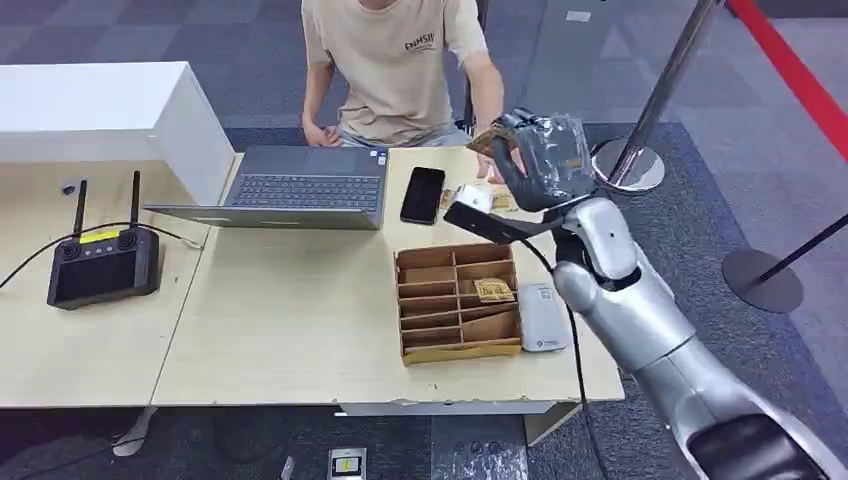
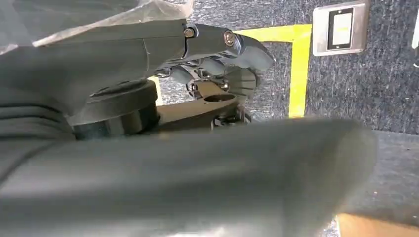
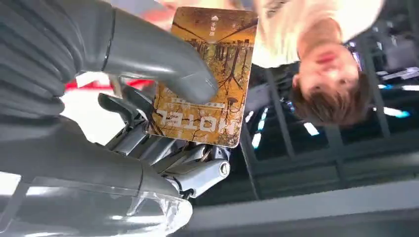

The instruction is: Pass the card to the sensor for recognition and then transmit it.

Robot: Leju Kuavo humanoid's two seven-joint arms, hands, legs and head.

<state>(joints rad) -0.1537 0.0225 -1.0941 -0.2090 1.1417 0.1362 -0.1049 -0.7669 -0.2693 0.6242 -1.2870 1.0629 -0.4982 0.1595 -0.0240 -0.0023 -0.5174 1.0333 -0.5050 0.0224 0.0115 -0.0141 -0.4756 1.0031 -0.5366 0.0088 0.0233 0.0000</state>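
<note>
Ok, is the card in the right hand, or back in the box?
In the hand. The right hand pinches the card under its thumb, raised toward the person, beyond the cardboard box.

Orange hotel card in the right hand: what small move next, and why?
Probably ease the right hand a little further toward the person's hand, keeping the grip. The orange printed hotel card is pinched between thumb and fingers, raised at the table's far edge, close to the person in the beige shirt.
</note>
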